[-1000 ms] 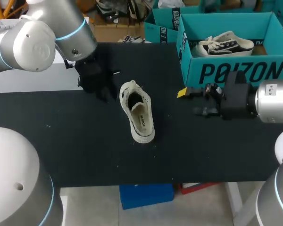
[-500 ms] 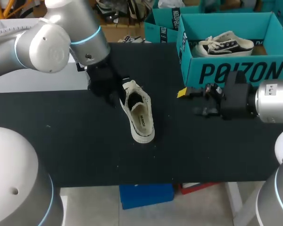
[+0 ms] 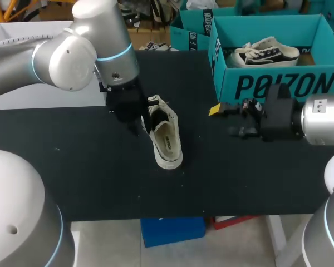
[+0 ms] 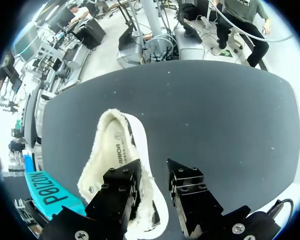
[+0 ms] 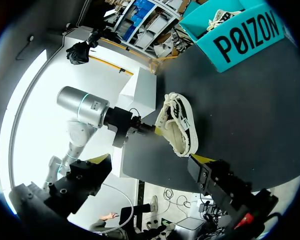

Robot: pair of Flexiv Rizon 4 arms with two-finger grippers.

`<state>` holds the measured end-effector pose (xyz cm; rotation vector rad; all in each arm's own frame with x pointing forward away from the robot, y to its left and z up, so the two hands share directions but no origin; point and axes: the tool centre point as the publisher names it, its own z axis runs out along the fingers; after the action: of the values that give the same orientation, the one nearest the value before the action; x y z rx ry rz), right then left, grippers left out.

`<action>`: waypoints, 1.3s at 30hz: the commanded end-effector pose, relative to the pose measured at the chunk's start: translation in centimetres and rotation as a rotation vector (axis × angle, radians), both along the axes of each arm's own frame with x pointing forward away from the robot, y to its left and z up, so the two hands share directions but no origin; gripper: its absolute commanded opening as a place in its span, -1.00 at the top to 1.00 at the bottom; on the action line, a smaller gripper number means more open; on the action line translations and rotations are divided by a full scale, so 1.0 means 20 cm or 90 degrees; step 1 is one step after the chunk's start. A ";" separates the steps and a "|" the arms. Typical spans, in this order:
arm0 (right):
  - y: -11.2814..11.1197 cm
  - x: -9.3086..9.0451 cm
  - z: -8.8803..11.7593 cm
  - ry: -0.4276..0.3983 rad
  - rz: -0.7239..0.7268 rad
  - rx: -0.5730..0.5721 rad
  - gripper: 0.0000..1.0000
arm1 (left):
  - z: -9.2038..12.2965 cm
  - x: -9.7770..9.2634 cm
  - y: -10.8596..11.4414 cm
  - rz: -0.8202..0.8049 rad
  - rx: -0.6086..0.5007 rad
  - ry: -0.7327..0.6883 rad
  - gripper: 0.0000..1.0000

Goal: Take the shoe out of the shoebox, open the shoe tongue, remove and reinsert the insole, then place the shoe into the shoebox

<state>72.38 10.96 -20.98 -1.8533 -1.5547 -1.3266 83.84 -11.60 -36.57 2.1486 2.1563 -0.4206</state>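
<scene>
Black table [image 3: 100, 178], teal shoebox [image 3: 278, 84] holding one sneaker [image 3: 267, 53]

Shoe [image 3: 166, 136] on table [image 3: 94, 167], left of shoebox [image 3: 278, 84]

Your left arm [image 3: 78, 50]: it slid across the desk [image 3: 100, 167] to the shoe [image 3: 166, 139].
Left pincer [image 4: 151, 170]: now at the shoe's rim.

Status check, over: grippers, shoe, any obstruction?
Left gripper open, one finger over the shoe, one beside it. Right gripper open, empty, beside the shoebox. Another shoe lies in the shoebox.
</scene>
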 end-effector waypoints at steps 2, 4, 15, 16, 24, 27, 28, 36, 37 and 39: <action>0.00 0.00 0.00 0.000 0.000 0.000 -1.00 | -0.05 0.03 -0.02 0.009 -0.002 -0.007 0.37; 0.00 0.00 0.00 0.000 0.000 0.000 -1.00 | -0.06 0.05 -0.02 0.013 -0.005 -0.013 0.36; 0.00 0.00 0.00 0.000 0.000 0.000 -1.00 | -0.07 0.14 -0.07 0.023 -0.025 -0.033 0.33; 0.00 0.00 0.00 0.000 0.000 0.000 -1.00 | -0.09 0.14 -0.07 0.022 -0.024 -0.033 0.33; 0.00 0.00 0.00 0.000 0.000 0.000 -1.00 | -0.15 0.17 -0.10 0.016 -0.003 -0.042 0.33; 0.00 0.00 0.00 0.000 0.000 0.000 -1.00 | -0.17 0.17 -0.10 0.016 0.003 -0.042 0.34; 0.00 0.00 0.00 0.000 0.000 0.000 -1.00 | -0.18 0.17 -0.10 0.015 0.005 -0.043 0.34; 0.00 0.00 0.00 0.000 0.000 0.000 -1.00 | -0.21 0.16 -0.13 0.008 0.019 -0.055 0.36; 0.00 0.00 0.00 0.000 0.000 0.000 -1.00 | -0.22 0.16 -0.13 0.007 0.020 -0.055 0.36; 0.00 0.00 0.00 0.000 0.000 0.000 -1.00 | -0.22 0.16 -0.14 0.006 0.023 -0.055 0.40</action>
<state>72.38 10.96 -20.98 -1.8533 -1.5547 -1.3266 87.00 -13.99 -40.69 2.1326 2.1431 -0.2923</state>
